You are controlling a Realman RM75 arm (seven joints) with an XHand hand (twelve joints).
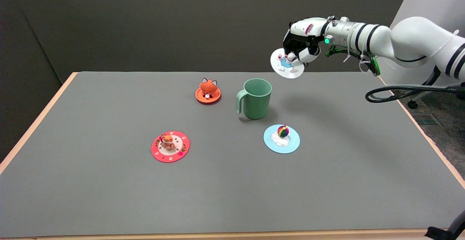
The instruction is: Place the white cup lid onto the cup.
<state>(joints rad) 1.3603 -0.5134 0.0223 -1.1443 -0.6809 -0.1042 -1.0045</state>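
A green mug (255, 98) with its handle to the left stands upright and uncovered near the middle of the grey table. My right hand (303, 43) hangs in the air above and to the right of the mug, gripping the small figure on top of the white cup lid (286, 65). The lid is tilted, its face turned toward the camera, and it is clear of the mug's rim. The hand's fingers cover part of the lid's figure.
Three other lids lie flat on the table: an orange one with a fox (208, 91) left of the mug, a red one (170, 146) at front left, a light blue one with a rainbow ball (282, 138) in front of the mug. A black cable (399, 89) loops at the right edge.
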